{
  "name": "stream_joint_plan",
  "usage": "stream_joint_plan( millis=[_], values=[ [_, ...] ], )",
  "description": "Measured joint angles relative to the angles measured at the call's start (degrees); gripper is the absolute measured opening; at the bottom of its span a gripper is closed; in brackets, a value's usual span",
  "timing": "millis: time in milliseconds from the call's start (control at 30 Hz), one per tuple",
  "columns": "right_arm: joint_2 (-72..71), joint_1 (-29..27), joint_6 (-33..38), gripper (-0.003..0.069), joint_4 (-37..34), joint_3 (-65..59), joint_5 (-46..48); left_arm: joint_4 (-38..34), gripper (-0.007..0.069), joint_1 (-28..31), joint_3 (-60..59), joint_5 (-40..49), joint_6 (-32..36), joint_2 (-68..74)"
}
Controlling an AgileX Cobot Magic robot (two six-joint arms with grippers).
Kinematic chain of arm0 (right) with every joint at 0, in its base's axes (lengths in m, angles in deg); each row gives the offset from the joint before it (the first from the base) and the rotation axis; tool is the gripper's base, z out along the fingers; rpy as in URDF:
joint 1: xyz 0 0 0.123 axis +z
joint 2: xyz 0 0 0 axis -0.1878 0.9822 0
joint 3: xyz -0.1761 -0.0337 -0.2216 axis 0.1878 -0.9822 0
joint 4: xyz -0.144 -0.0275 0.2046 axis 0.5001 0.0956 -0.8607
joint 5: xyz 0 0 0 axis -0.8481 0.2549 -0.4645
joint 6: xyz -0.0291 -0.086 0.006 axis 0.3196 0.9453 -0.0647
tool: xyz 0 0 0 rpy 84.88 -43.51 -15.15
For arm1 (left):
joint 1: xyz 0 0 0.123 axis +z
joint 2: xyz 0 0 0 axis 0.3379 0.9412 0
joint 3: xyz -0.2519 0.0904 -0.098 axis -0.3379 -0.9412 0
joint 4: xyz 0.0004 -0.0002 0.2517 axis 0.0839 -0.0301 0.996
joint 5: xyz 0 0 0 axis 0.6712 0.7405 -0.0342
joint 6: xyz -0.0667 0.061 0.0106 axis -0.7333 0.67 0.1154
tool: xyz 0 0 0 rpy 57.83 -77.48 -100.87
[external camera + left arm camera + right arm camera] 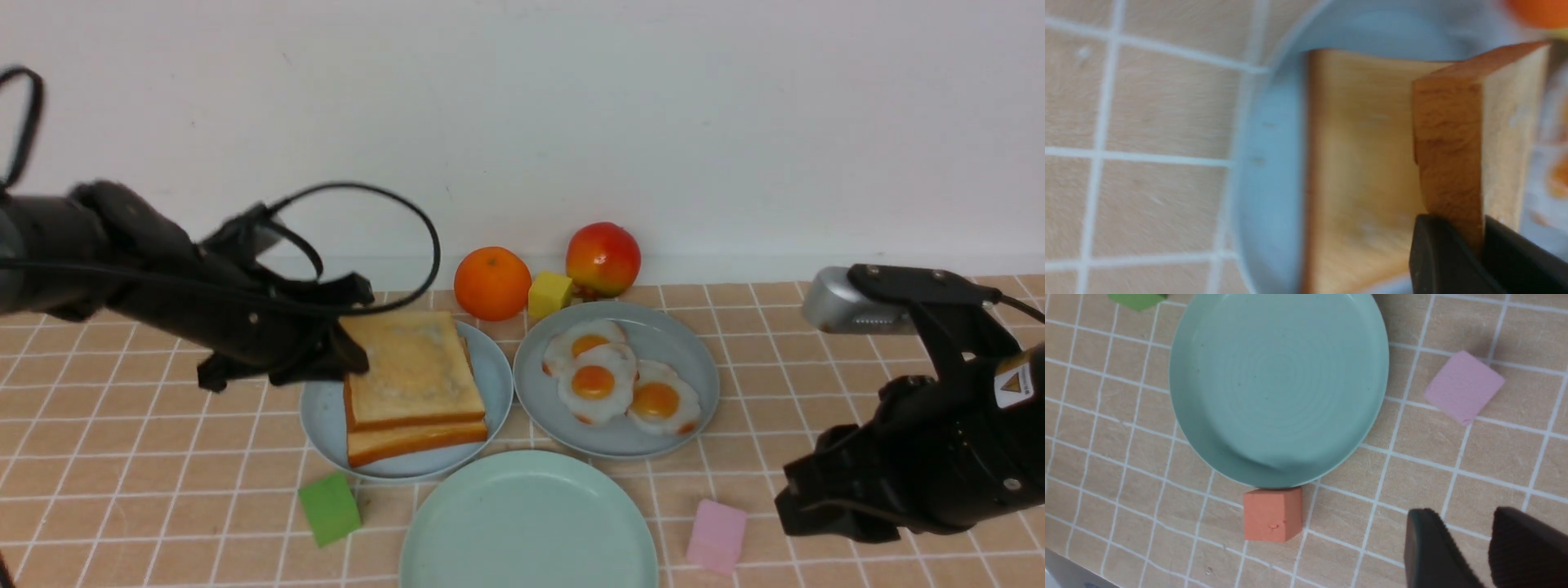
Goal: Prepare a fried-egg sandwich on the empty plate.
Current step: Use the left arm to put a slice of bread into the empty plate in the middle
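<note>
- The upper toast slice is clamped at its edge by the left end effector; the right one is held apart, farther off.
- From that grip, the mint-green plate is seen nearer the robot and to the right.
- The slice's broad face is tilted above the lower slice.

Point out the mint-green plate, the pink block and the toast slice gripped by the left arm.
Mint-green plate (529, 524): front view, bare middle of the plate.
Pink block (1462, 386): right wrist view, top face.
Gripped toast slice (1449, 151): left wrist view, brown crust edge.
</note>
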Motion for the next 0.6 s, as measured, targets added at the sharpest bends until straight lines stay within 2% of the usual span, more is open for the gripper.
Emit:
stream_joint_plan(
  millis=[200, 300, 433, 500, 600],
  values=[
    [0.0, 0.0, 0.05, 0.0239, 0.18, 0.0, 0.0, 0.27, 0.0072, -3.48, -1.12, 6.28, 3.55, -7.03],
    [0.0, 0.0, 0.05, 0.0239, 0.25, 0.0, 0.0, -0.1, 0.0072, -10.03, -5.55, 7.95, 5.63, -9.11],
    [0.0, 0.0, 0.05, 0.0239, 0.25, 0.0, 0.0, -1.14, 0.0071, -15.98, -10.77, 4.78, 5.9, -8.59],
    [0.0, 0.0, 0.05, 0.0239, 0.25, 0.0, 0.04, -2.28, 0.0069, -20.03, -14.61, -1.37, 5.87, -7.16],
    [0.0, 0.0, 0.05, 0.0239, 0.25, 0.0, 0.04, -3.17, 0.0069, -21.28, -16.59, -6.48, 3.78, -5.51]
  ],
)
